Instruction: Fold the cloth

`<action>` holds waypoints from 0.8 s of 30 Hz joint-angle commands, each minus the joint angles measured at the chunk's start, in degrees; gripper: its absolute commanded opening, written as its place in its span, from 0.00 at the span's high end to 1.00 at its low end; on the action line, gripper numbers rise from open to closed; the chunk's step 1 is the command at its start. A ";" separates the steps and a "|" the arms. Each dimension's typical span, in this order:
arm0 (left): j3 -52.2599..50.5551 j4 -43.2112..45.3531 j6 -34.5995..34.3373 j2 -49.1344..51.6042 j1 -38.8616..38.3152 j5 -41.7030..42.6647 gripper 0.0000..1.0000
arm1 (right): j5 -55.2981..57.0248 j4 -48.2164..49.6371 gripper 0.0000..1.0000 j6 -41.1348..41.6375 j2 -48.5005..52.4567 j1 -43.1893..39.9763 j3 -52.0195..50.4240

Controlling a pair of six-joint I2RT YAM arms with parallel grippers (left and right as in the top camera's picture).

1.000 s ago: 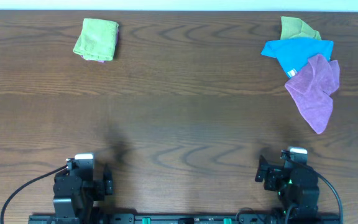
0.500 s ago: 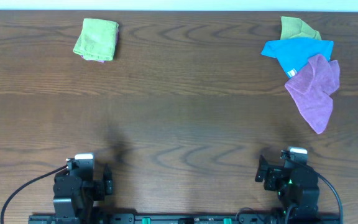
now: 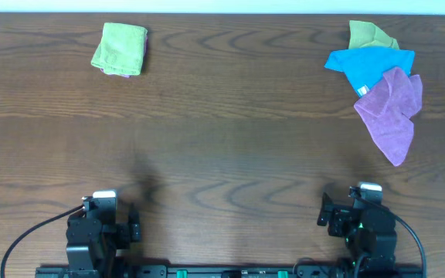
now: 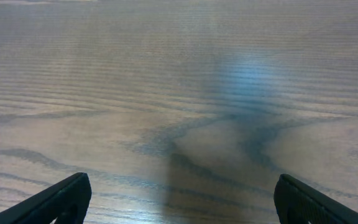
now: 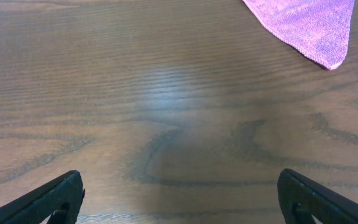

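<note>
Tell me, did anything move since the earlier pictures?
Nothing visibly changed. The purple cloth lies crumpled at the far right, against the blue cloth, just as before. The left gripper and right gripper stay open near the table's front edge, holding nothing.

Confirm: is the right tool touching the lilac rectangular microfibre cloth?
Apart. The right wrist view shows a wide stretch of bare brown wooden table between the open right tool and the nearest corner of the lilac microfibre cloth.
</note>
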 commanded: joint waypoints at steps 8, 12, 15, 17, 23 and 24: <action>-1.40 -1.11 1.27 -0.42 -0.26 -0.17 0.05 | 0.20 -0.04 0.01 -0.55 -0.68 -0.37 -0.70; -1.40 -1.11 1.27 -0.42 -0.26 -0.17 0.05 | 0.63 -0.09 0.01 -0.55 -0.68 -0.44 -0.63; -1.40 -1.11 1.27 -0.42 -0.26 -0.17 0.05 | 0.57 -0.35 0.01 1.01 -0.39 -0.46 0.59; -1.40 -1.11 1.25 -0.42 -0.26 -0.20 0.05 | 0.61 -0.37 0.01 1.70 1.38 -0.94 2.95; -1.40 -1.11 1.27 -0.42 -0.26 -0.17 0.05 | 0.92 -2.86 0.01 3.28 14.27 -6.25 14.82; -1.40 -1.11 1.27 -0.42 -0.26 -0.17 0.05 | 1.11 -4.15 0.01 3.48 17.68 -7.65 17.92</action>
